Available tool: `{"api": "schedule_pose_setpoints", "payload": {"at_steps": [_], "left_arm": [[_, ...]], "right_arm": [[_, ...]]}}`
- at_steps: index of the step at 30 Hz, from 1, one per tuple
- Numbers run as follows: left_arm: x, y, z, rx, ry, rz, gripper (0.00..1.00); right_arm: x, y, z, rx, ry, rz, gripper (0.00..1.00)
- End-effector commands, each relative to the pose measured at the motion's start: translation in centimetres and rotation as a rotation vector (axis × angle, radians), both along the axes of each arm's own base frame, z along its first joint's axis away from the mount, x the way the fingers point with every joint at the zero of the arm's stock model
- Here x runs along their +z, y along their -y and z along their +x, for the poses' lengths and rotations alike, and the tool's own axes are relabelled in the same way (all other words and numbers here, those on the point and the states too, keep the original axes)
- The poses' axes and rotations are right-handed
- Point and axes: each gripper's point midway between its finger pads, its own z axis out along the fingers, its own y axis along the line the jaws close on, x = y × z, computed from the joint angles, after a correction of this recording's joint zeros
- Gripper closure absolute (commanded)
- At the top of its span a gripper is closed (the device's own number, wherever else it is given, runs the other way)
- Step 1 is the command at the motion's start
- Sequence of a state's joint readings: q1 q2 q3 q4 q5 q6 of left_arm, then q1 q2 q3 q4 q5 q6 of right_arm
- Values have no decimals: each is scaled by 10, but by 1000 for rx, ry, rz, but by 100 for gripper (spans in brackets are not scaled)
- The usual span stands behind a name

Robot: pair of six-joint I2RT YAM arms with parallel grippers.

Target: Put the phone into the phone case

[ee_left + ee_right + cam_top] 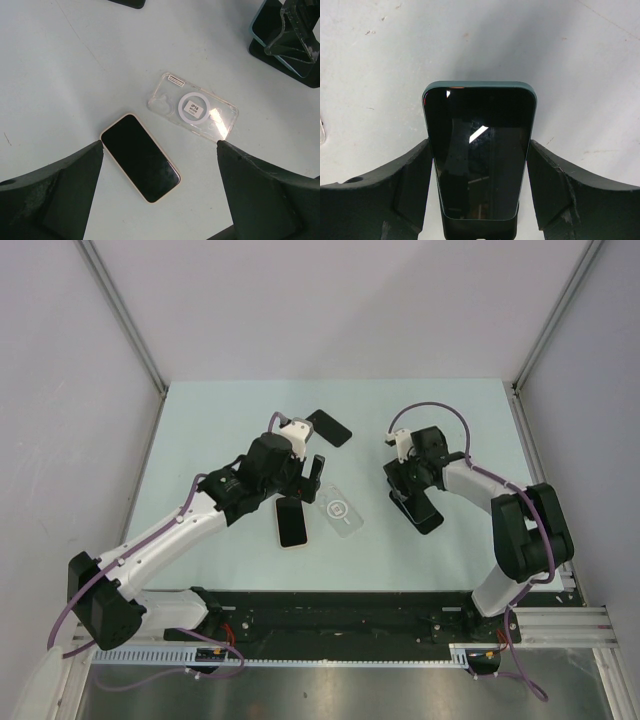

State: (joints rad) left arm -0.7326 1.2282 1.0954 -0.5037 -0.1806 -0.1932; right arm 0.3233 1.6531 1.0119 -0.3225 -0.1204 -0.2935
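R gripper (412, 502) clamped on green-edged phone (479, 150), fingers (410, 175) pressed to both long sides, screen facing wrist cam, over right part of table (200, 420). L gripper (302, 486) spread fully wide, holding nothing, hovering above clear case (192, 107) & pale-rimmed phone (140, 157). Those two lie flat near mid-table, just beside each other, not touching; case sits btwn the grippers. Black phone (328, 427) lies farther back, apart from the rest.

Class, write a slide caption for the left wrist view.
Pink-rimmed black-screened phone lies face up beside the clear plastic phone case, apart, uncased.
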Motion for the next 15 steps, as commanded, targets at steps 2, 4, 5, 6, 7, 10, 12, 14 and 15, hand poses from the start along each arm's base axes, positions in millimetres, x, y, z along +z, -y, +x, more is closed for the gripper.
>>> {"api": "schedule_pose_setpoints", "payload": {"at_steps": [2, 4, 5, 6, 7, 10, 12, 14, 15], "left_arm": [[13, -2, -1, 6, 37, -26, 0], [12, -2, -1, 6, 34, -24, 0], [12, -2, -1, 6, 34, -24, 0], [13, -2, -1, 4, 35, -25, 0], [12, -2, -1, 4, 34, -24, 0], [13, -2, -1, 6, 35, -25, 0], [13, -3, -1, 8, 35, -25, 0], [12, -3, -1, 8, 35, -26, 0], [12, -2, -2, 5, 32, -27, 1]], "right_arm": [[10, 5, 3, -18, 44, -10, 67], [9, 7, 1, -31, 37, -11, 64], [11, 7, 2, -35, 41, -10, 63], [12, 7, 1, -35, 39, -9, 59], [14, 6, 0, -36, 41, -6, 57], [16, 10, -5, -54, 27, -11, 50], [13, 13, -9, -70, 7, -22, 47], [10, 16, -12, -79, -11, -36, 46], [8, 17, -13, -86, -15, -39, 46]]}}
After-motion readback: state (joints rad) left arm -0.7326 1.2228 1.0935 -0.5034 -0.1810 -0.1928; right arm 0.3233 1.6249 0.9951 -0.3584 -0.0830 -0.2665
